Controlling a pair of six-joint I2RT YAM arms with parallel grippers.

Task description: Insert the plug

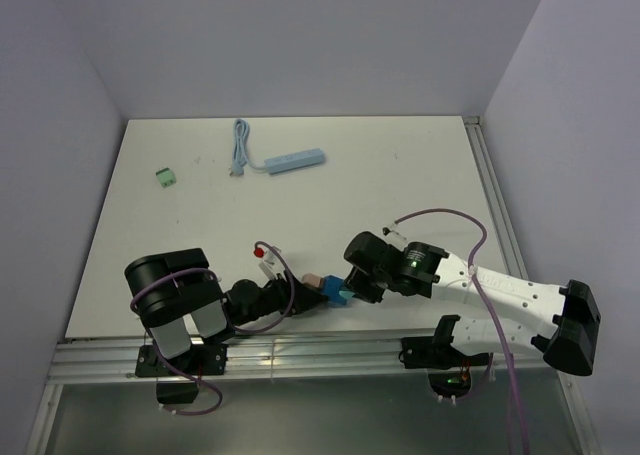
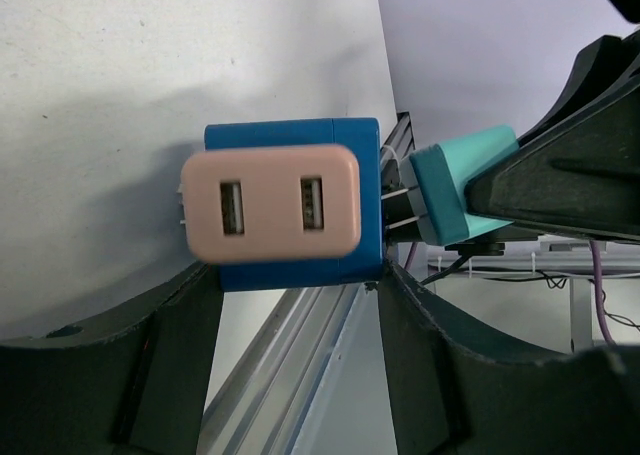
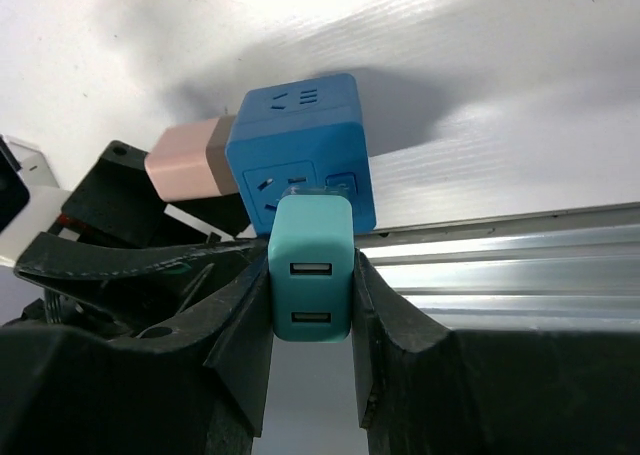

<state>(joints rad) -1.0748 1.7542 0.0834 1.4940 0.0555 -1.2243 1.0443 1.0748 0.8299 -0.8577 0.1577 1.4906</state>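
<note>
The right pincer (image 3: 310, 275) is clamped on the teal plug (image 3: 311, 280), one finger pressed to each side, with its two USB ports facing the wrist camera. The plug's front end meets one face of the blue socket cube (image 3: 300, 150). In the left wrist view, metal prongs (image 2: 400, 200) bridge a narrow gap between plug and cube, so the plug looks only partly seated, though their depth is hard to judge. The left pincer (image 2: 295, 275) has its fingers closed against the cube's two sides, holding it near the near edge of the white surface (image 1: 400, 175), between the two arms. A pink adapter (image 2: 270, 203) already sits in another face of the cube. Far back on the surface lie a light-blue power strip (image 1: 295, 161) and a small green block (image 1: 166, 177), well apart.
</note>
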